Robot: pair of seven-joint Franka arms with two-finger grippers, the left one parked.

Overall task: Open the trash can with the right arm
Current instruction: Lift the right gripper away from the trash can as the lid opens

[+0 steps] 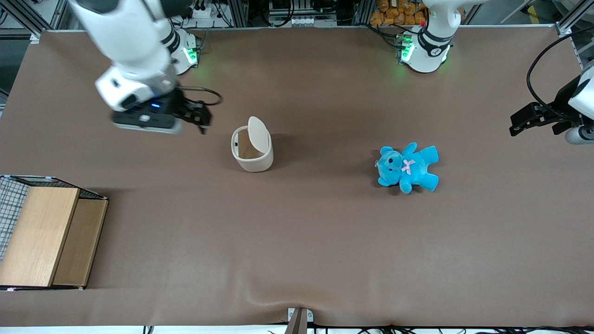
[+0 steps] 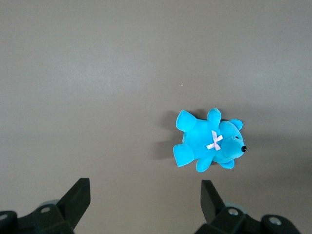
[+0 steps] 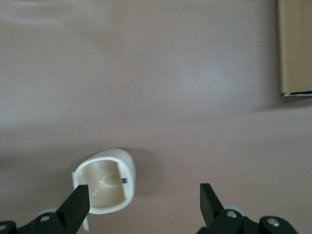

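The cream-white trash can (image 1: pixel 252 150) stands near the middle of the brown table with its flip lid (image 1: pixel 258 134) raised upright, so the hollow inside shows. The right wrist view looks down into the trash can (image 3: pixel 106 181). The right arm's black gripper (image 1: pixel 200 118) hangs above the table beside the can, toward the working arm's end, apart from it. The gripper (image 3: pixel 144 204) is open and holds nothing; one fingertip (image 3: pixel 77 204) overlaps the can's rim in that view.
A blue teddy (image 1: pixel 407 167) lies on the table toward the parked arm's end, also in the left wrist view (image 2: pixel 208 144). A wooden box with wire mesh (image 1: pixel 44 234) sits at the working arm's end, nearer the front camera; its edge shows in the right wrist view (image 3: pixel 296 46).
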